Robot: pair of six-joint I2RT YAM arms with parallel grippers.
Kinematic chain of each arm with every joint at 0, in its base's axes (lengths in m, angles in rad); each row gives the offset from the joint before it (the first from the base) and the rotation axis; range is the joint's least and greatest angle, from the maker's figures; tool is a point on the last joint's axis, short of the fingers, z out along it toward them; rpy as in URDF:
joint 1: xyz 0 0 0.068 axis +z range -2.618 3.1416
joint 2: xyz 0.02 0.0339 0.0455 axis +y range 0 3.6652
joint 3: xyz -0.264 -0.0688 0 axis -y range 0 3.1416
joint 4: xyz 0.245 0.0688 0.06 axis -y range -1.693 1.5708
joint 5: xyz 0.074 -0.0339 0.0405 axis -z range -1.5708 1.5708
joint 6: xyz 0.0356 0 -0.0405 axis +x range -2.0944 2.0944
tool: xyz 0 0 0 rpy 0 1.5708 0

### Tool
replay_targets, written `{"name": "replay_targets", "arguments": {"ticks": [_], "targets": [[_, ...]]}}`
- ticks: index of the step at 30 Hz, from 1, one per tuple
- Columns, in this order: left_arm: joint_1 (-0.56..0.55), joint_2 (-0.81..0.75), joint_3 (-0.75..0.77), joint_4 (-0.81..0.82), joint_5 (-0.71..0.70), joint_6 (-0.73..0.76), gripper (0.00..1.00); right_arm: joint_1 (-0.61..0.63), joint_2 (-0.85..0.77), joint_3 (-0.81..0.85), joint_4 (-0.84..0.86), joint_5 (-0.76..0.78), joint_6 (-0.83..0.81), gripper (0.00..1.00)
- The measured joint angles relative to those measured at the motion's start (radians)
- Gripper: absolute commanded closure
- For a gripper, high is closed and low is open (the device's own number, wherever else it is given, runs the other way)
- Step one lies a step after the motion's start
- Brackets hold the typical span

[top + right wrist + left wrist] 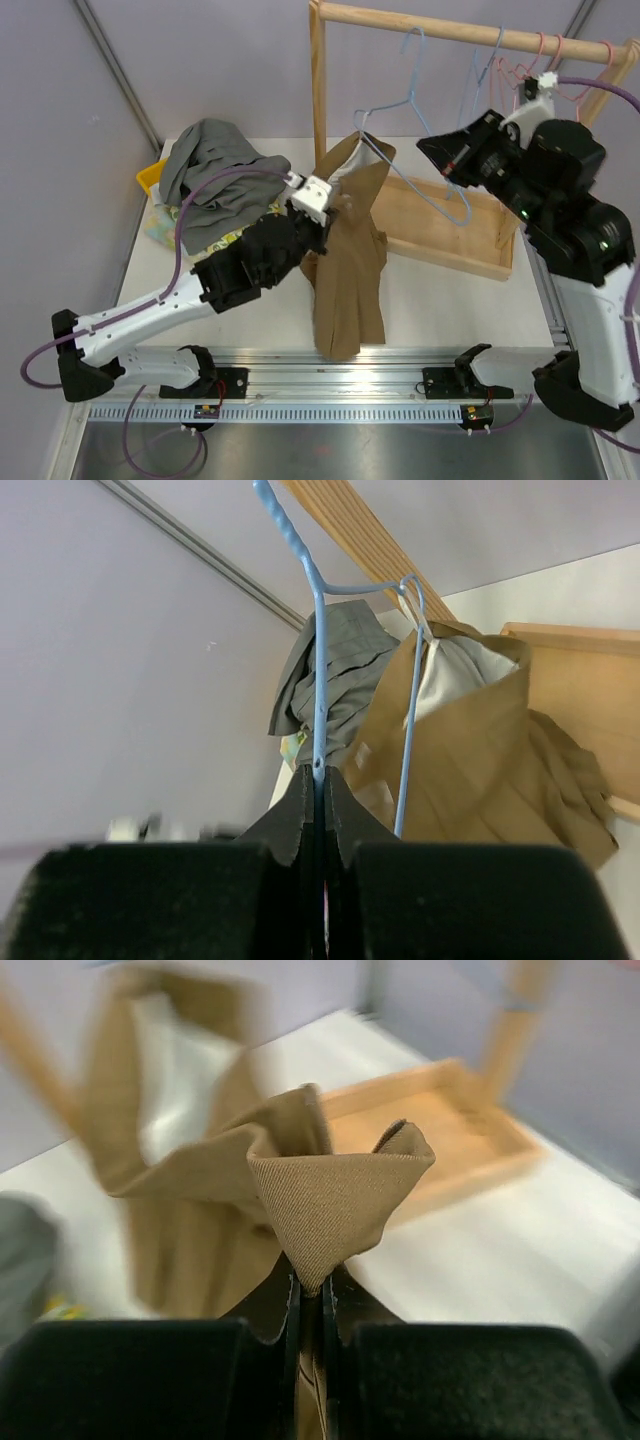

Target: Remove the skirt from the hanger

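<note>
White bench (450, 310) fills the middle of the overhead view, with pale walls behind it and a wooden rack (450, 30) standing at the upper right on a wooden tray base (455, 240). A heap of grey clothes (215, 165) sits over a yellow bin (148, 177) at the upper left.

My left fingers (322, 228) are pinched almost fully together on a fold of the tan skirt (350, 280). From my left wrist, the fingers (300, 1305) show at the bottom centre with only a thin strip of cloth between them. The skirt (340, 1200) rises out of them in a pointed pleat, and the rest of it is blurred in the upper left.

My right fingers (432, 152) are closed tight on the wire of the blue hanger (411, 95), right of centre in the overhead view. From my right wrist, the fingers (310, 800) meet at the bottom centre and the hanger (318, 660) runs straight up out of them to its twisted neck near the top edge.

The skirt (470, 750) hangs right of that wire, its waistband still looped over the hanger's far end. In the overhead view it drapes from there down the centre of the frame to the bench, just right of my left fingers and well left of my right ones. A few pink hangers (545, 55) hang on the rail at the upper right.
</note>
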State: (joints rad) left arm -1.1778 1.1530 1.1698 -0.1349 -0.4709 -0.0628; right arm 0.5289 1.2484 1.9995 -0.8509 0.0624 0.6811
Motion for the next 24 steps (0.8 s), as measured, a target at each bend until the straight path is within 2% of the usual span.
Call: {"name": "replay_targets", "arguments": {"ticks": [5,9,13,17,21,24], "targets": [[0.286,-0.003,0.044,-0.136,-0.015,-0.005,1.00,-0.001,-0.202,-0.016,-0.105,0.029,0.000,1.00],[0.509,0.006,0.196,-0.248,0.019,-0.002,1.00,-0.001,-0.307,0.019,-0.173,0.056,-0.001,1.00],[0.692,0.051,0.407,-0.303,0.050,0.006,1.00,-0.001,-0.299,0.107,-0.228,0.051,-0.001,1.00],[0.868,0.176,0.617,-0.337,0.084,0.008,1.00,-0.002,-0.233,0.231,-0.291,0.054,-0.001,1.00],[1.028,0.292,0.678,-0.356,0.114,-0.027,1.00,-0.003,-0.234,0.276,-0.333,0.060,0.000,1.00],[1.108,0.348,0.674,-0.408,0.138,-0.077,1.00,-0.004,-0.263,0.274,-0.369,0.061,-0.001,1.00]]}}
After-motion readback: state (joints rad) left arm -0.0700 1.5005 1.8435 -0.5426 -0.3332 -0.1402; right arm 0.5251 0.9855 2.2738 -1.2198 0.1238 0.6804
